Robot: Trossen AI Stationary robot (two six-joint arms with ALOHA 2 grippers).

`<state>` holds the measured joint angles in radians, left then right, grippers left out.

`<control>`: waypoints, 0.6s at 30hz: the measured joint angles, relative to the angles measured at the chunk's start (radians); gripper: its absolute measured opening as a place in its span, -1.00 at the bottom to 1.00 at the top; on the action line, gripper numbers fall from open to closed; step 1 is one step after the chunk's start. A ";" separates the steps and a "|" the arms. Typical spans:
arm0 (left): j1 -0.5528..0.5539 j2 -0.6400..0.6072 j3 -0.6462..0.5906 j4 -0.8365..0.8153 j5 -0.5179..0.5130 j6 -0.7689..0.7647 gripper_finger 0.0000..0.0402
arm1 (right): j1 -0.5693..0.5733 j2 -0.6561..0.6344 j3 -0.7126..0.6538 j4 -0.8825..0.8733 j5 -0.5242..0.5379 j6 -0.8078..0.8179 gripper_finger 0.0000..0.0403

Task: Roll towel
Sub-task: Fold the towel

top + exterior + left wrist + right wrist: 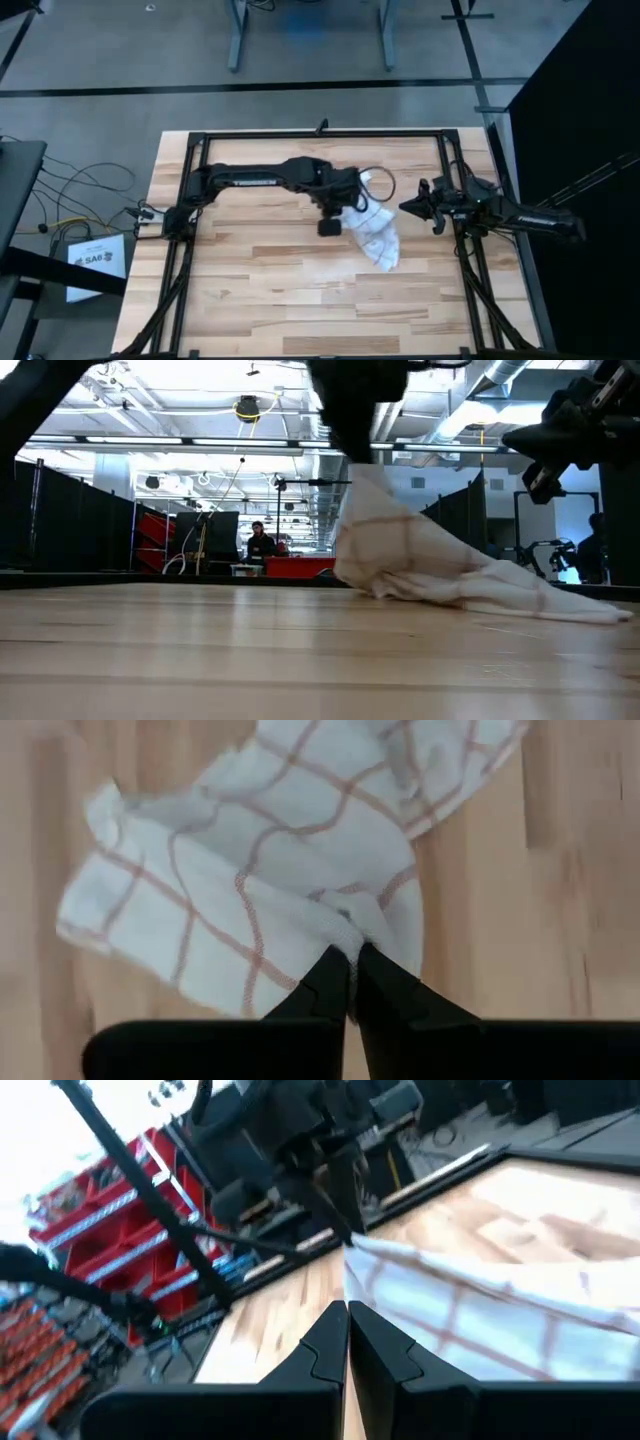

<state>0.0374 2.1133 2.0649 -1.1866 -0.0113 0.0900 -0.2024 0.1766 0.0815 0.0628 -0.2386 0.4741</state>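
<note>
Pale wood planks make up the table [250,270], and from above the towel [375,238] lies crumpled right of its middle, one corner raised toward the left gripper [352,203]. The left arm reaches across from the left side of the black frame [320,134] that borders the table, and its dark wrist block covers part of the cloth's upper edge. The right gripper [408,207] hangs just right of the towel, its arm stretched in from the right edge. Cables [70,195] and a white labelled box [95,262] sit on the floor to the left.

At table height, the towel [440,565] rises to a peak where the left gripper [352,457] pinches it, then slopes down to the right along the wood. The right gripper [535,438] hovers above that trailing end, clear of it. A person [261,544] sits far behind (beside red shelving).

The left wrist camera shows the left gripper [352,958] with its fingers [325,982] closed on a bunched fold of the checked towel [240,880].

The right wrist camera shows the right gripper [347,1320] with its fingers [325,1345] pressed together on nothing, the towel [480,1305] just ahead and the left arm [300,1130] over it.
</note>
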 joint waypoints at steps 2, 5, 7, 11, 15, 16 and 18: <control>-0.016 -0.016 -0.052 -0.038 -0.002 -0.021 -1.00 | 0.023 0.052 0.017 0.000 0.002 -0.014 -1.00; -0.033 -0.054 -0.131 0.002 -0.005 -0.039 -0.98 | 0.052 0.139 0.059 0.004 0.006 -0.052 -1.00; -0.038 -0.071 -0.164 0.033 -0.005 -0.043 -0.93 | 0.067 0.204 0.092 0.013 0.008 -0.082 -1.00; -0.032 -0.068 -0.194 0.039 -0.002 -0.054 -0.79 | 0.082 0.346 0.158 0.018 0.010 -0.132 -1.00; -0.012 -0.069 -0.203 0.045 0.025 -0.049 -0.62 | 0.085 0.494 0.250 -0.080 0.011 -0.172 -1.00; -0.007 -0.069 -0.200 0.037 0.032 -0.049 -0.58 | 0.085 0.530 0.279 -0.142 0.013 -0.191 -1.00; -0.003 -0.096 -0.198 0.020 0.029 -0.054 -0.52 | 0.082 0.594 0.344 -0.293 0.041 -0.223 -1.00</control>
<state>0.0347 2.0177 1.8670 -1.1663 0.0174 0.0361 -0.1201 0.7704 0.4259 -0.2306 -0.1973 0.2514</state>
